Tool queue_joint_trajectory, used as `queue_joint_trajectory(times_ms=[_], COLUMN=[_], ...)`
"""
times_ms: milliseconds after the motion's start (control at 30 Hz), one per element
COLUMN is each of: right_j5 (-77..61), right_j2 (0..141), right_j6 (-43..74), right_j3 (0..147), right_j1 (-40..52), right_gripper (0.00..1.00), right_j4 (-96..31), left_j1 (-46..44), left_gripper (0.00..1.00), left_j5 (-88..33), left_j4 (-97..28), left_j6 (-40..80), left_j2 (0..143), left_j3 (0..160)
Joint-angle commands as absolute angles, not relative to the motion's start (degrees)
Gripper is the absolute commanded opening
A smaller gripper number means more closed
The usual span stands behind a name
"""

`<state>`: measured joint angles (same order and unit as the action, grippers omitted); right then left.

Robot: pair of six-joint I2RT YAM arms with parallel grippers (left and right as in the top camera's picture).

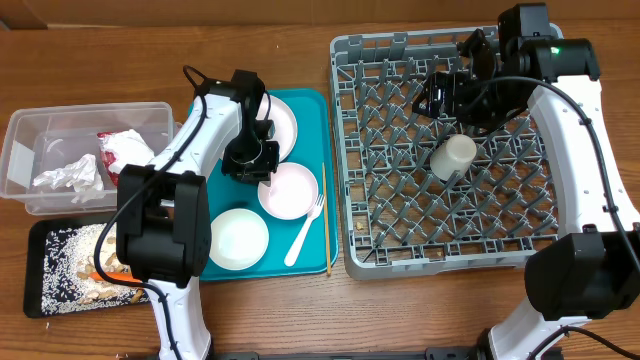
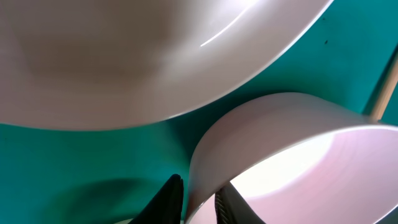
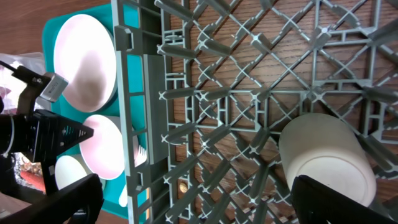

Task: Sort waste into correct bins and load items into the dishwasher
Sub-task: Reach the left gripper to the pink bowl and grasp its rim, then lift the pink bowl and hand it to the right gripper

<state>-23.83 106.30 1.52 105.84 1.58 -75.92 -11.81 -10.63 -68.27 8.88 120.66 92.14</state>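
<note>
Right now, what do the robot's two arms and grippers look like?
Left arm and right arm match: white rounded links, boxy black joints, black cables. Left gripper and right gripper are black. Green light near the right wrist.

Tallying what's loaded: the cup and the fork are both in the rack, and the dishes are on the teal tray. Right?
Not quite. Only the cup is in the rack. The fork lies on the teal tray, beside the dishes, which are on that tray as you said. The overhead view shows it.
</note>
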Motion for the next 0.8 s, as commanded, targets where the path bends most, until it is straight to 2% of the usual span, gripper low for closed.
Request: queue_joint_trajectory(times_ms=[0, 167, 500, 767], right_j5=[-23.0, -23.09, -27.51, -19.38], right_j2=[105.47, 105.23, 105.21, 105.3], right_j6=[1.23, -0.43, -2.02, -1.98], right_j3=[106.87, 107.18, 112.71, 111.44], right_j1=[1.65, 1.65, 3.25, 18.57], right_gripper=[1.0, 1.0, 0.98, 0.91], right_j4=[-75.79, -75.31, -75.4, -75.09], left_j1=[-12.05, -12.03, -12.19, -17.43], left_gripper=[0.04, 0.04, 0.04, 0.04], left_j5=[-10.07, -9.39, -7.07, -7.27], left_j4=[-68.6, -69.67, -74.54, -73.14], left_j6=[8.82, 8.82, 9.96, 10.35], left_j2=[121.4, 120.2, 108.31, 106.76], left_j3=[91.13, 93.08, 104.38, 105.19])
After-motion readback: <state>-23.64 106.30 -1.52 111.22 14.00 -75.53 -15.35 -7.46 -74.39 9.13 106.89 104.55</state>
